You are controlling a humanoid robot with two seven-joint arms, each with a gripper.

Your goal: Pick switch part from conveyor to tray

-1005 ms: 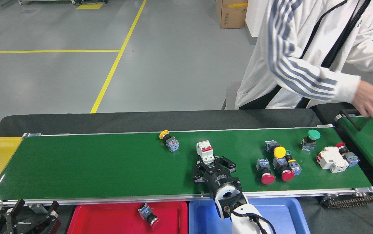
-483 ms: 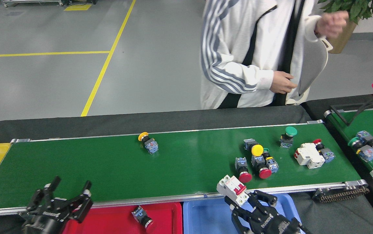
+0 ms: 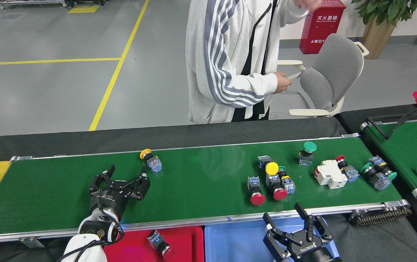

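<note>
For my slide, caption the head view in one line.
Left hand open over the conveyor near a yellow-capped switch part; right hand open and empty above the blue tray.

Red cabinet [image 3: 321, 27]: "灭火器箱"; right hand [image 3: 291, 227]: "ROBOTIQ"

Your two arms, both grippers spread and empty.
Your left gripper [image 3: 124, 176] extends forward from its white wrist, black fingers [image 3: 101, 177] splayed wide apart, nothing between them. Your right gripper [image 3: 289, 218] sits low at the frame's bottom edge, fingers [image 3: 301, 211] pointing up, likewise parted and empty.
</note>
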